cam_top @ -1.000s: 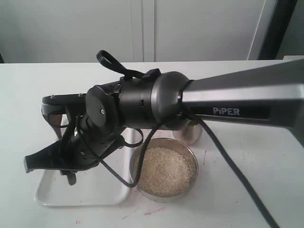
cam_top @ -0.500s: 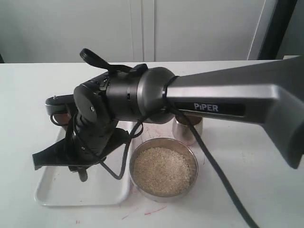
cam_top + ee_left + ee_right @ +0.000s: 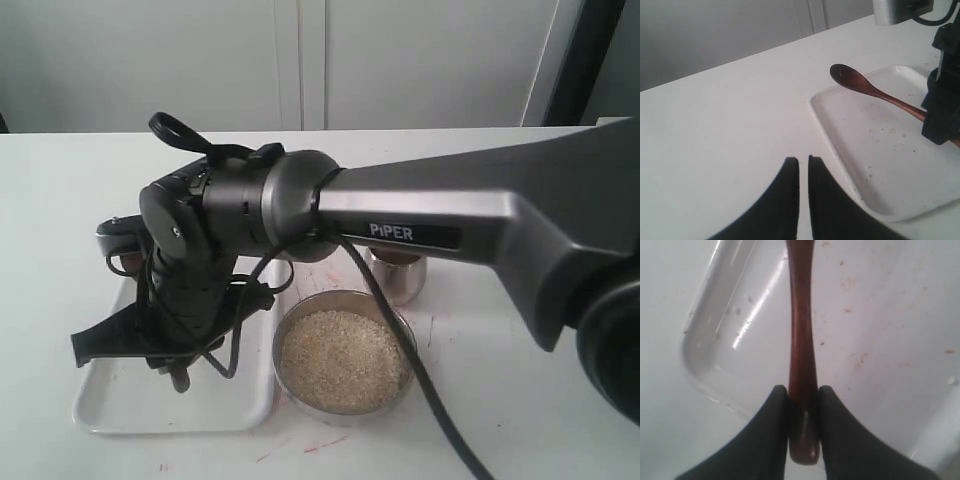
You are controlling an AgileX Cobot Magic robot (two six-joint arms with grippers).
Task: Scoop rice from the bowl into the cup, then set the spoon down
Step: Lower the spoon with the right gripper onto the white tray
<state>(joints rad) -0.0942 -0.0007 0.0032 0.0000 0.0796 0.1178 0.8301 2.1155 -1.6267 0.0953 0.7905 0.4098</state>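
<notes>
**A:** Where do we stand, starting nearest us?

**B:** Nearest is the bowl [image 3: 285, 345], well filled with the rice [image 3: 345, 360]. It sits just right of the white tray [image 3: 110, 412]. Over the tray, our right gripper [image 3: 802, 390] is pinched narrow on the very end of the handle of the spoon [image 3: 801, 330]. The spoon runs low across the tray with its head toward the far left corner. Beyond the bowl, a little to the right, stands the cup [image 3: 402, 285].

**A:** So is the scooping done?

**B:** We judge so. In the left wrist view the spoon head looks bare of grains, and it is over the tray, not over the bowl or the cup. What is left is to lay the spoon down and let go of it.

**A:** Is it down yet?

**B:** We cannot tell. The head is at the tray's rim, but whether it rests there or hangs just above is unclear.

**A:** And our other arm?

**B:** Our left gripper [image 3: 801, 161] has its jaws almost together with nothing between them. It is over the bare table [image 3: 715, 125] near the tray, and the exterior view does not show it.

**A:** What else can't we make out?

**B:** The right arm covers much of the tray and most of the spoon in the exterior view. It also cuts off part of the cup's mouth, so we cannot say how much rice is inside.
</notes>
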